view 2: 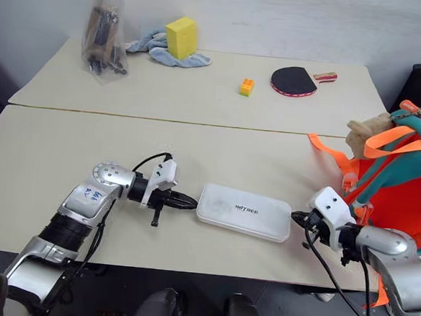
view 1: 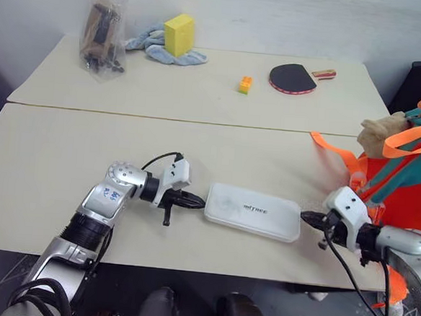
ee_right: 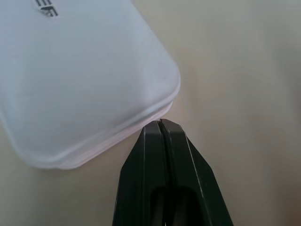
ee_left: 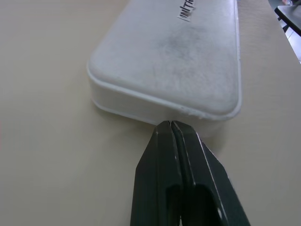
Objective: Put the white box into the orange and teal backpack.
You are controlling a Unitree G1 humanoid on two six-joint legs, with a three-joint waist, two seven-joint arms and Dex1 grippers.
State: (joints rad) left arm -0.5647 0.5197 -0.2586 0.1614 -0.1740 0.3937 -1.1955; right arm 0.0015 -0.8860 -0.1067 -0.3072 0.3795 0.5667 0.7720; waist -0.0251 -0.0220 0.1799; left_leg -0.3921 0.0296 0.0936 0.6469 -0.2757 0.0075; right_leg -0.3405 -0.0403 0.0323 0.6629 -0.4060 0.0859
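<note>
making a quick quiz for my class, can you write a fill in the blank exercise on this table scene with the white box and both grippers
1. The white box lies flat on the ____ between the two grippers.
2. The left gripper and the right gripper both have their fingers ____.
3. The orange and teal backpack stands at the robot's ____ side.
4. The yellow sponge block rests on a blue ____.

Missing words: table; shut; right; cloth
</note>
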